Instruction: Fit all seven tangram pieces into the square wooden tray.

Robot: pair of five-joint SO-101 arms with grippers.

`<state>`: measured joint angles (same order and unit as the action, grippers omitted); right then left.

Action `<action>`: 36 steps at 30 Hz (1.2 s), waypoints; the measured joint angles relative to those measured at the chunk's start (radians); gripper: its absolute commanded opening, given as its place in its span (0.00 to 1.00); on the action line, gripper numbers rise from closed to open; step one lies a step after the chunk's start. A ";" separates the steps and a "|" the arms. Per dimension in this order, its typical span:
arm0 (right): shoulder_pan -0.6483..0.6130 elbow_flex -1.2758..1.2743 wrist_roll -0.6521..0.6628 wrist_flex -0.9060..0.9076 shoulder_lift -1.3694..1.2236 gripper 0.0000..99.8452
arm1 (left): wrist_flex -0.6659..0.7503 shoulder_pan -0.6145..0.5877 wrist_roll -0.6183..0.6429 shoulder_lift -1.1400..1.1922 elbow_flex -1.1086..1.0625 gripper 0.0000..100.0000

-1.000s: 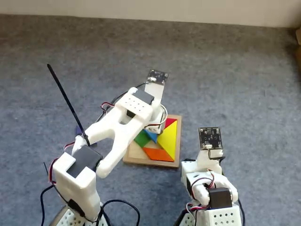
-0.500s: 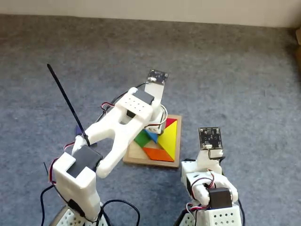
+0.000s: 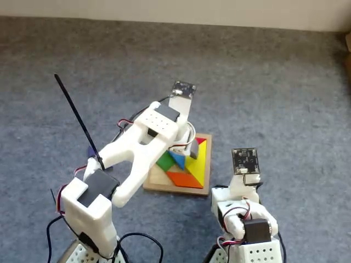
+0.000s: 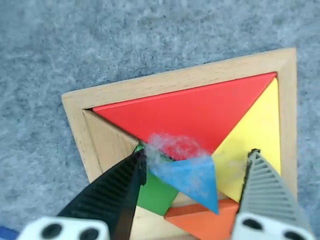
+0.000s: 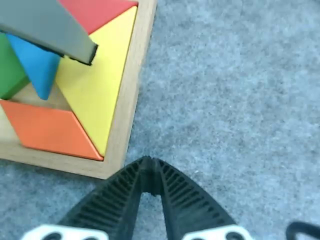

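Observation:
The square wooden tray (image 3: 175, 190) lies on the carpet between the arms. It holds a red triangle (image 4: 200, 112), a yellow triangle (image 4: 250, 140), a green piece (image 4: 157, 192) and an orange parallelogram (image 4: 200, 222). A small blue triangle (image 4: 192, 177) lies at the middle, somewhat tilted on its neighbours. My left gripper (image 4: 197, 154) hangs open just above the tray (image 4: 75, 115), one finger on either side of the blue triangle and neither touching it. Bare wood (image 4: 110, 145) shows beside the green piece. My right gripper (image 5: 150, 161) is shut over the carpet, just off the tray's (image 5: 135, 85) near corner.
Grey carpet surrounds the tray. A thin black rod (image 3: 77, 118) slants up beside the left arm, with a small dark blue bit (image 3: 90, 152) at its foot. The right arm (image 3: 244, 219) sits folded at the near right. The left arm's grey finger (image 5: 50, 25) crosses the right wrist view.
The left gripper has opened over the tray, its grey finger swinging out over the yellow triangle. The right arm has kept still.

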<state>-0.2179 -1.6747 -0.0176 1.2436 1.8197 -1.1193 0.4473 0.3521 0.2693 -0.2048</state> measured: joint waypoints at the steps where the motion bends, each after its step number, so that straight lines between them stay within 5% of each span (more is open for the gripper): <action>1: 0.000 0.000 0.000 0.000 0.000 0.01 | 0.000 0.000 0.000 0.000 0.000 0.31; 16: 0.000 0.000 0.000 0.000 0.000 0.01 | -0.068 -0.061 -0.002 -0.107 0.005 0.31; 25: 0.000 0.000 0.000 0.000 0.000 0.01 | -0.032 -0.196 -0.002 -0.118 -0.037 0.13; 36: 0.000 0.000 0.000 0.000 0.000 0.01 | 0.043 -0.190 -0.060 -0.118 -0.081 0.12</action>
<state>-0.2179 -1.6747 -0.0176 1.2436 1.8197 -1.0764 0.2570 0.2923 0.1511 -0.2862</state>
